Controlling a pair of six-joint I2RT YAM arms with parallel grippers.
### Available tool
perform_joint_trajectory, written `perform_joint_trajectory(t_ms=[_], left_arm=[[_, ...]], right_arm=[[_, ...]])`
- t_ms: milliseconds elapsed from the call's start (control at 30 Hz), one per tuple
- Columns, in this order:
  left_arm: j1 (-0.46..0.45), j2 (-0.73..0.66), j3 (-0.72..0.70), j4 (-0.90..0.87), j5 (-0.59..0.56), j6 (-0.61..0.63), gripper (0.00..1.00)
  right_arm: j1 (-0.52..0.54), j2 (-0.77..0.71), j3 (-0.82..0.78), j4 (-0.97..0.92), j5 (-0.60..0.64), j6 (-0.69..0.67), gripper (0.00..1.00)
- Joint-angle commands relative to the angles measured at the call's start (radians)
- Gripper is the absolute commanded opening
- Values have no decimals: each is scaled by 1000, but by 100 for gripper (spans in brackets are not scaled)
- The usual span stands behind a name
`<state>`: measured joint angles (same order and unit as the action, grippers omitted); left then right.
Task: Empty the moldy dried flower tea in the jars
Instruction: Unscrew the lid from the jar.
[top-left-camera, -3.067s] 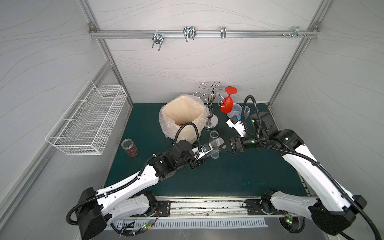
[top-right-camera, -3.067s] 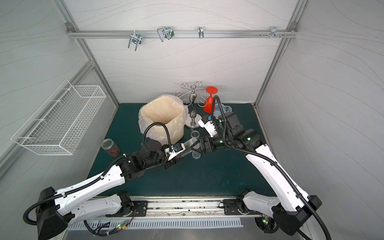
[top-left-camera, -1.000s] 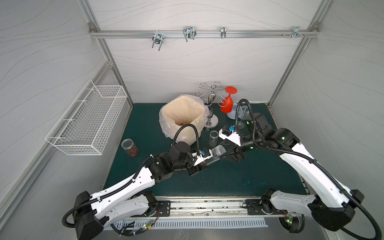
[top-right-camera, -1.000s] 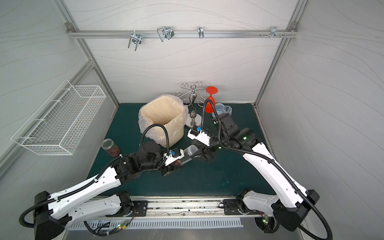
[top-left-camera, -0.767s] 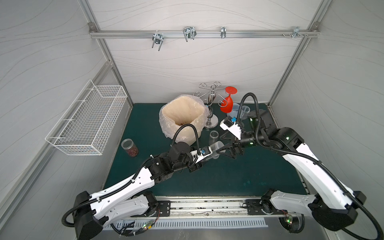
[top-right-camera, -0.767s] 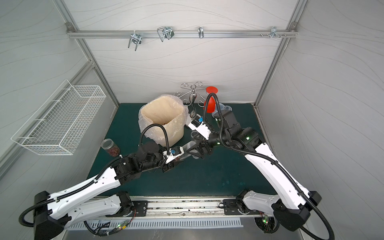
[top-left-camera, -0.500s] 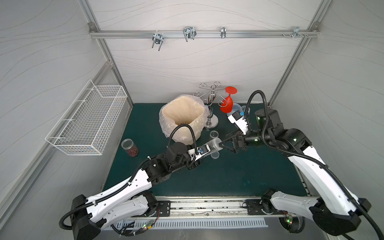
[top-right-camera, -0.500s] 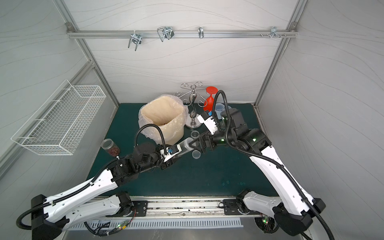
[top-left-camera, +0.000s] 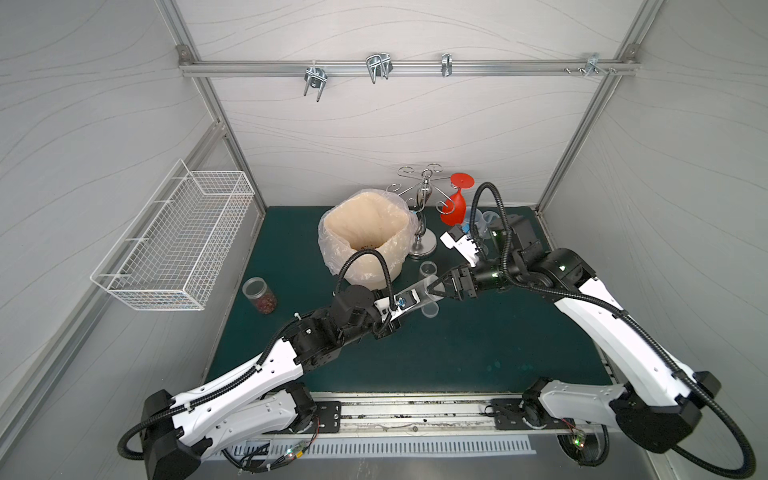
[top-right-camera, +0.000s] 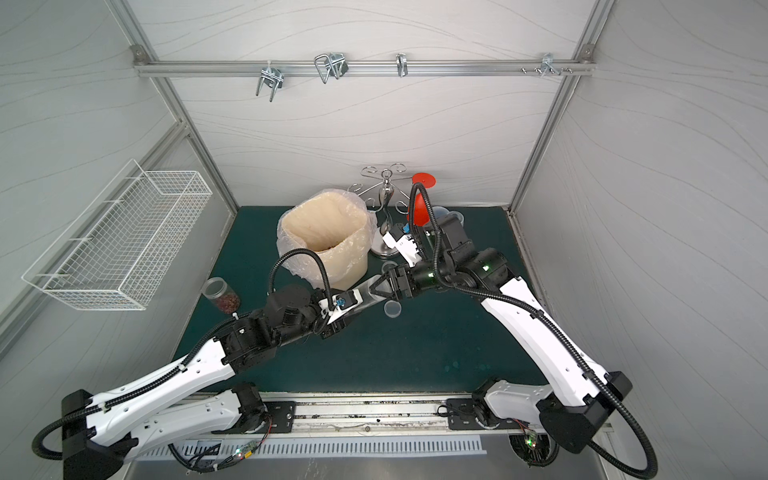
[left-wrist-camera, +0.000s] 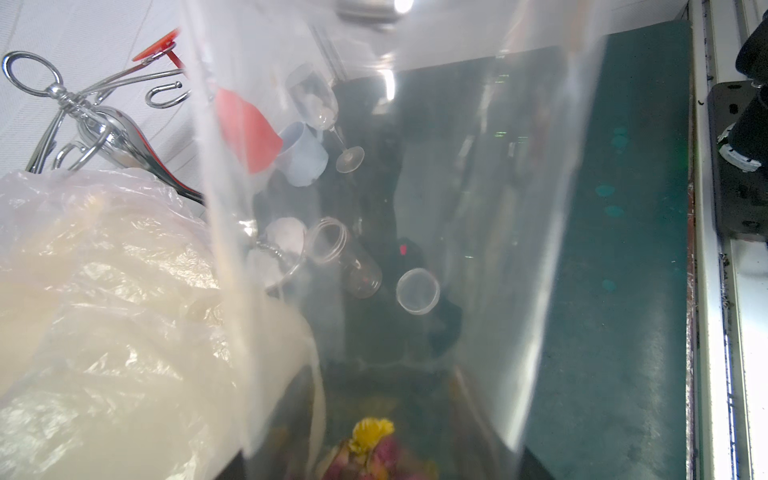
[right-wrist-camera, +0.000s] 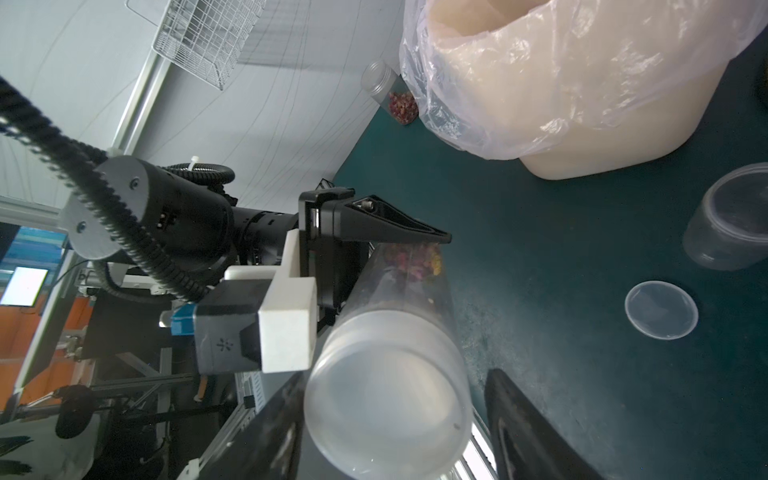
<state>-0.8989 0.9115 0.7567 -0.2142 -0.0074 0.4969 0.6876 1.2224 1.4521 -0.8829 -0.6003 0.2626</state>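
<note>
My left gripper (top-left-camera: 417, 294) is shut on the base end of the tall narrow jar (top-left-camera: 426, 290), holding it nearly level above the mat. Reddish and yellow dried flower tea (right-wrist-camera: 415, 257) lies at that end. My right gripper (right-wrist-camera: 390, 399) stands open around the jar's translucent lid (right-wrist-camera: 386, 374), with a gap at one finger (right-wrist-camera: 515, 407). A short jar with tea (top-left-camera: 259, 295) stands at the left. An empty wider jar (top-left-camera: 428, 269) stands by the bin, its loose lid (top-left-camera: 430, 309) on the mat.
A bag-lined cream bin (top-left-camera: 365, 237) stands behind the left gripper. A chrome glass rack (top-left-camera: 422, 220), a red glass (top-left-camera: 455, 208) and a pale blue mug (top-left-camera: 473, 218) crowd the back right. A wire basket (top-left-camera: 174, 245) hangs on the left wall.
The left arm has held the tall jar roughly in place. The right gripper moved in slightly to the left and now sits around the jar's lid end.
</note>
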Motion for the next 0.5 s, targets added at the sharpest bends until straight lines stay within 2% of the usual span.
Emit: perform_joint_trajectory(t_ms=[0, 100, 167, 300, 467], left_arm=[[-6, 4, 15, 33, -3, 20, 0], [-6, 15, 18, 29, -1, 22, 0], [-6, 19, 21, 21, 14, 21, 0], [-6, 26, 30, -8, 130, 12, 0], [-6, 24, 32, -22, 267, -9, 0]], right_arm=[[14, 13, 22, -29, 18, -38, 57], [40, 31, 42, -57, 37, -124, 46], [60, 40, 55, -83, 27, -261, 37], [93, 21, 24, -142, 62, -668, 35], [99, -7, -10, -110, 52, -847, 32]])
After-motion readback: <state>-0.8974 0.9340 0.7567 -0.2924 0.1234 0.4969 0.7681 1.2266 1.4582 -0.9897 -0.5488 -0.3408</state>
